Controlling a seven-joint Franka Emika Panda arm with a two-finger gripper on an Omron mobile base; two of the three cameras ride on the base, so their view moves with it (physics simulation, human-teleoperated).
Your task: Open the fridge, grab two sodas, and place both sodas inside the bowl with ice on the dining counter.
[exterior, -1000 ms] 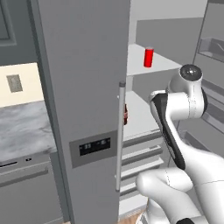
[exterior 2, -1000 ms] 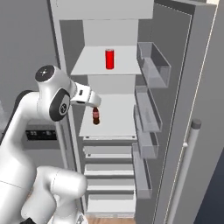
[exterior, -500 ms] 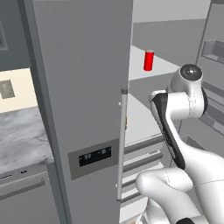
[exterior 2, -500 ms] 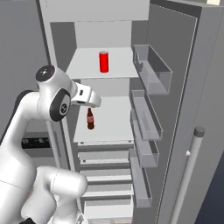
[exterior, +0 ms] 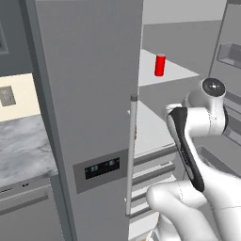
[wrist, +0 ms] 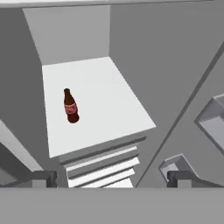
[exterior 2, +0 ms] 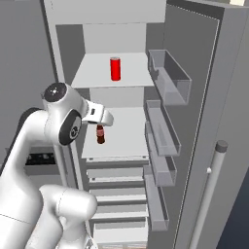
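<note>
Sodas wait inside the tall grey fridge (exterior 2: 194, 121), its right door swung open: a small brown bottle with a red label band (wrist: 71, 106) upright on the middle shelf, a plain red can (exterior 2: 115, 68) on the shelf above. My end effector (wrist: 111, 178) is released, jaws wide, holding nothing. The bottle stands ahead and left of it, long axis vertical. Since a second ago the base has rolled nearer.

Both base views are looking forward and down from behind the arm, left and right, sharing the fridge (exterior 2: 146, 97) interior; hand view is peering close onto the bottle (wrist: 70, 106) shelf.
</note>
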